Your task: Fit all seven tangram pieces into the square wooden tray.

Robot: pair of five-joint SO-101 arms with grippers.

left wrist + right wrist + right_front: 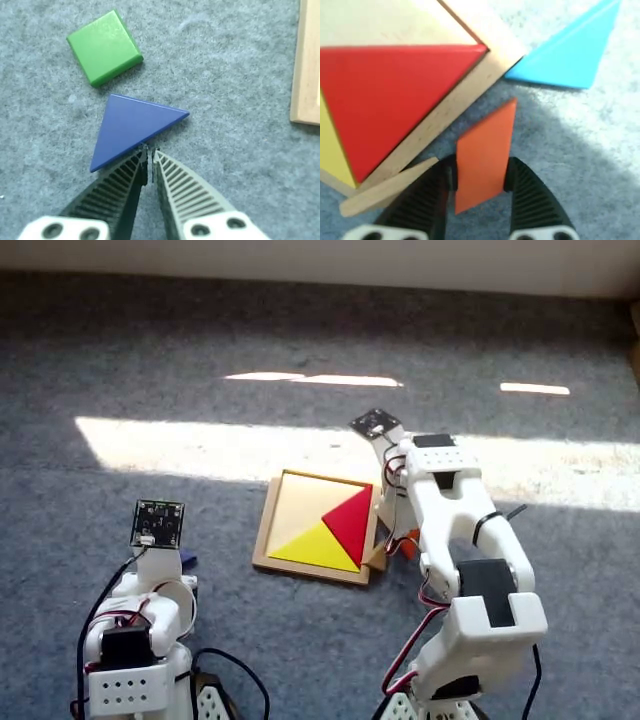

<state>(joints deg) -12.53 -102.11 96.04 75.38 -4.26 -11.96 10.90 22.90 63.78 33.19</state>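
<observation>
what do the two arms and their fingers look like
The left arm and right arm are white plastic with black motor blocks; red and black cables loop along the joints. Each wrist carries a small dark circuit board. The fingers are black, tapered and ribbed, on white bases.

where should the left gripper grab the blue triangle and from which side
Probably from straight above: the blue triangle lies flat on the carpet, so only its thin edges offer a hold. Open the left gripper, now shut at the long edge's middle, and pinch between that edge and the opposite corner, short of the green square.
</observation>
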